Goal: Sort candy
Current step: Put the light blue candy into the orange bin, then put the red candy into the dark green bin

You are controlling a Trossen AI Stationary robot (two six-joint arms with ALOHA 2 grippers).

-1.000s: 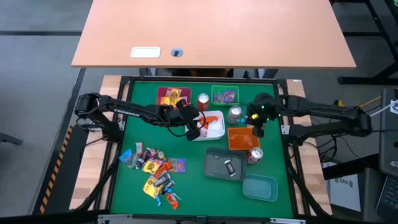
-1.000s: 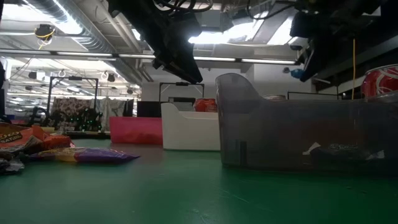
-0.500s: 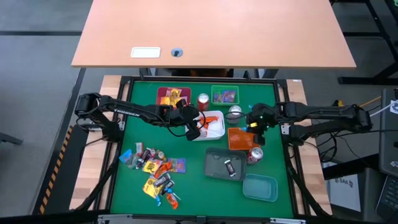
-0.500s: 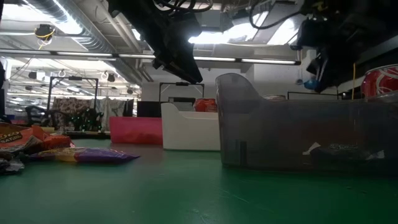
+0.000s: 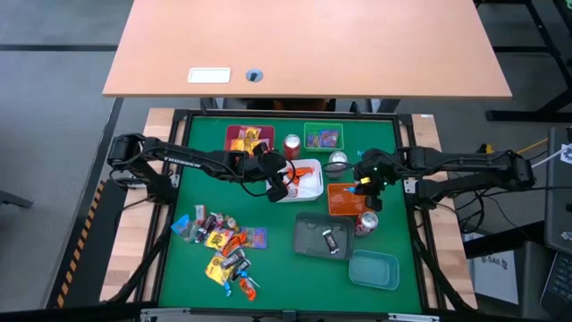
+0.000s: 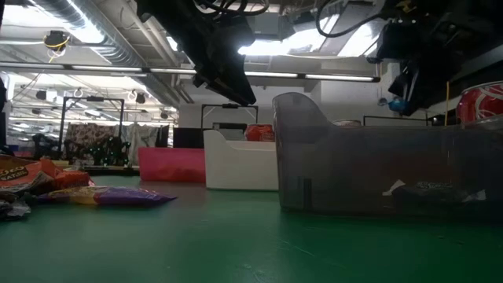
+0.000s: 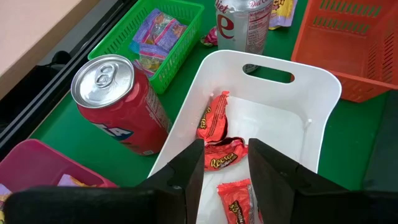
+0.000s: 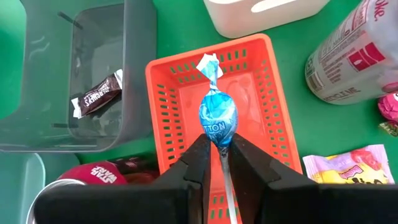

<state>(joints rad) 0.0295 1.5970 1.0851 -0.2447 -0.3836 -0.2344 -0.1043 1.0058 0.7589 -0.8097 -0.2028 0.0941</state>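
A pile of wrapped candy [image 5: 223, 246] lies on the green mat near the left front. My right gripper [image 5: 362, 185] hovers over the orange tray [image 8: 171, 106], shut on a blue-wrapped lollipop [image 8: 217, 118]. My left gripper [image 7: 225, 155] is open and holds nothing above the white tray [image 7: 311, 106], where orange wrapped candies [image 7: 221, 158] lie on the floor. A dark wrapped candy [image 8: 96, 94] lies in the grey tray [image 8: 134, 74]. In the low view the lollipop [image 6: 395, 103] shows below the right gripper [image 6: 405, 86]. My right gripper pinches the lollipop's thin white stick [image 8: 224, 163] between its two fingers, just below the blue head. The fingers come from above, slanting down. The lollipop is lifted clear over the orange tray, its head and twisted wrapper end sticking out past the fingertips.
A pink tray [image 5: 243, 137] and a green tray [image 5: 323, 137] holding candy stand at the far edge, with a red can [image 5: 291, 145] between them. A silver can [image 5: 337, 164] and another can [image 5: 366, 222] flank the orange tray. A teal tray [image 5: 374, 268] sits near right.
My right gripper, carrying the lollipop, has moved a little toward the near edge and down, from beside the silver can to over the orange tray; in the last half second it has barely moved. The left arm has kept still.
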